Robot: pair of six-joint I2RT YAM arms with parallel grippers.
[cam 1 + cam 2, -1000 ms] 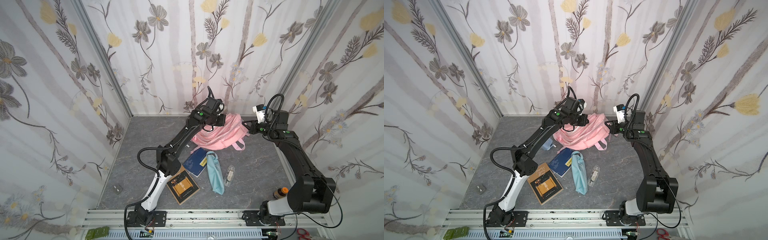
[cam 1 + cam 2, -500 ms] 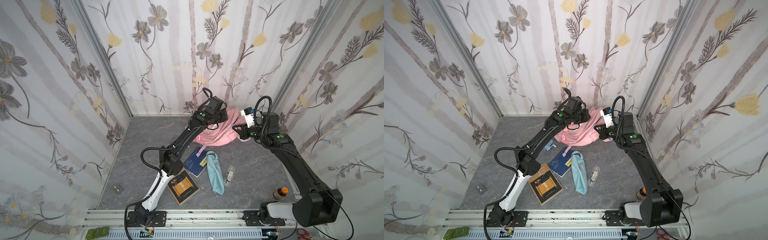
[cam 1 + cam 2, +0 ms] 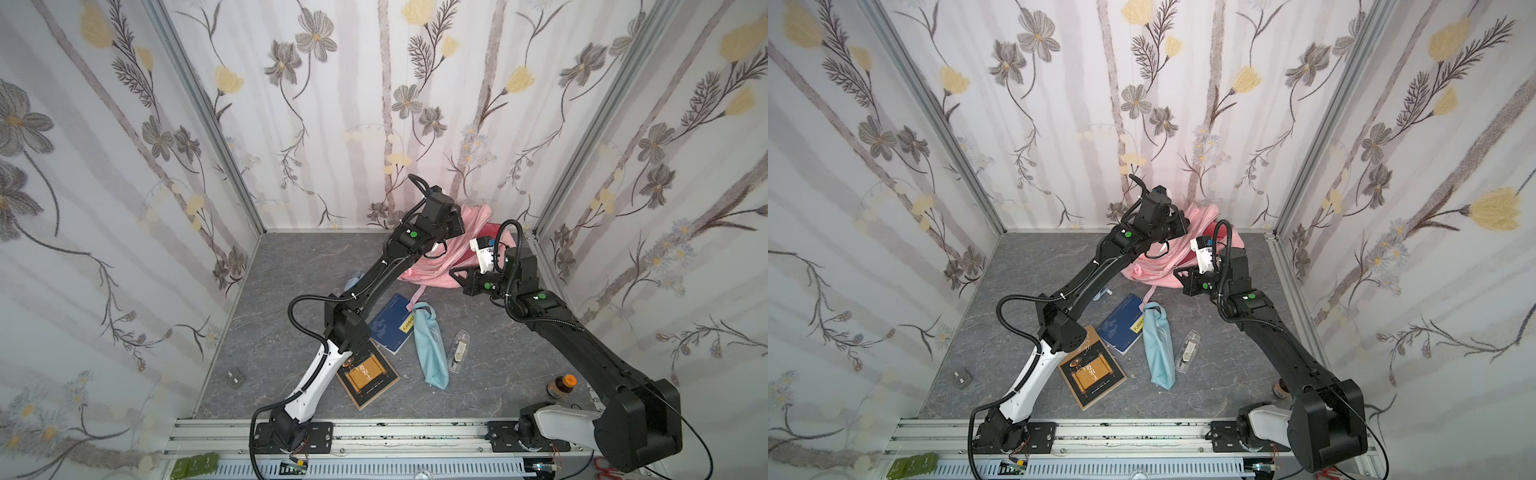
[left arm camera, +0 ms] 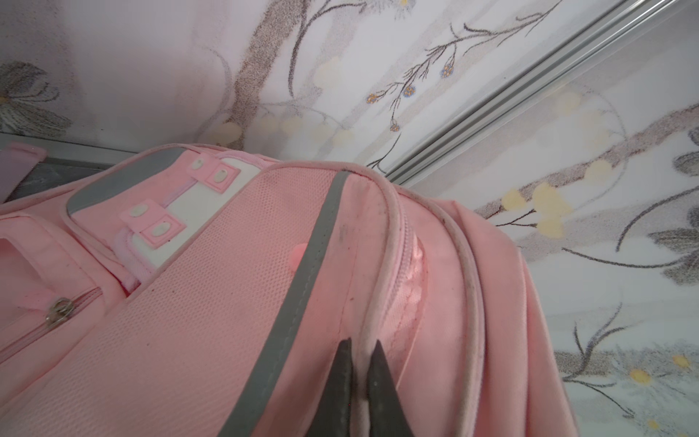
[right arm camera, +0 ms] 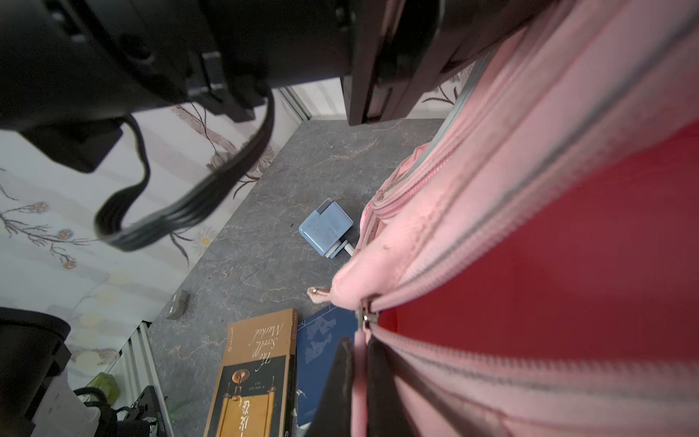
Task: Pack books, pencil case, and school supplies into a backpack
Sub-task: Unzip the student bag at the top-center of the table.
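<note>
The pink backpack (image 3: 478,222) is standing at the far end of the gray table (image 3: 291,266), close to the flowered back wall (image 3: 353,124), and both arms are gripping it. The left gripper (image 4: 362,363) is clenching the pale piping that runs along the front panel, right beside a gray reflective strip (image 4: 310,265). Its 2 dark fingers are pressing together with only that cord between them. The right gripper (image 5: 359,352) is pinching the pink pull strap on the metal zipper slider of the main opening. The mouth is gaping wide enough that the red lining (image 5: 567,283) is showing. Everything else is lying flat on the table, nearer the arms' bases. The brown book (image 3: 368,376) is sitting closest to the front, partly under the left arm in both top views, with the navy book (image 3: 390,324) just beyond it. The light-blue pencil case (image 3: 430,345) is stretching alongside the navy book, its looped end pointing toward the backpack. The clear case (image 3: 457,349) is resting just beside it on the right. The pale-blue box (image 5: 327,227) is lying near the backpack's lower edge, mostly hidden behind the left arm from above. A small gray block (image 3: 235,378) is sitting alone far to the left, and an orange-capped bottle (image 3: 561,384) is standing by the right arm's base.
</note>
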